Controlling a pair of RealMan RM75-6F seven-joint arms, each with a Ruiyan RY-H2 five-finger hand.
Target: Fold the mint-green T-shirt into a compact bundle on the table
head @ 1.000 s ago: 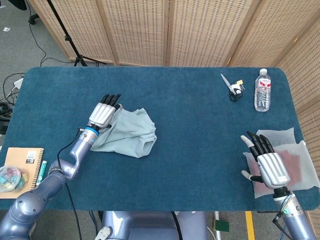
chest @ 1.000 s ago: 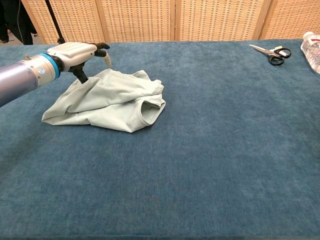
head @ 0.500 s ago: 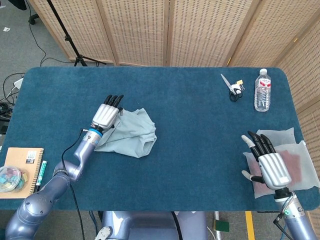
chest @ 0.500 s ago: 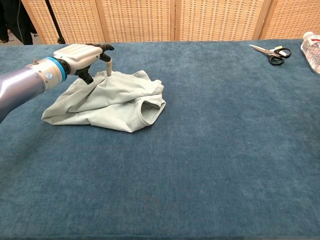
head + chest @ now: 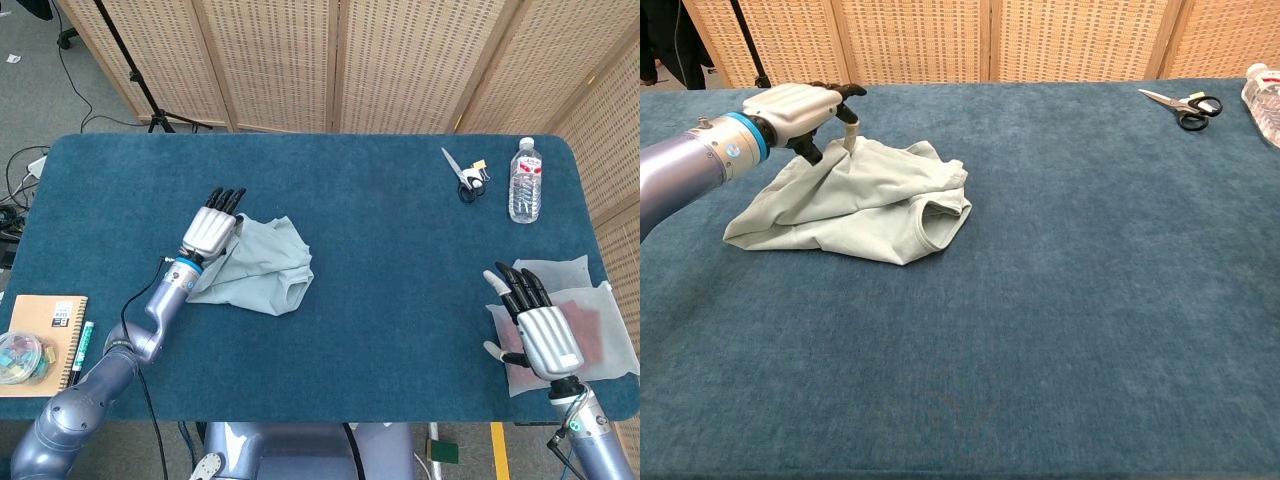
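a notebook [image 5: 45, 342] and a small tub of clips [image 5: 20, 356] lie at the far left edge of the blue desk [image 5: 400, 250]. the left robot hand [image 5: 212, 228] is palm down at the back left corner of the mint-green t-shirt [image 5: 255, 265], pinching a lifted bit of cloth there. the shirt lies crumpled left of centre. scissors [image 5: 463, 172] and a water bottle [image 5: 525, 180] sit far back right. the right robot hand [image 5: 530, 322] rests released, fingers spread, on white sheets [image 5: 590, 300] at the right edge.
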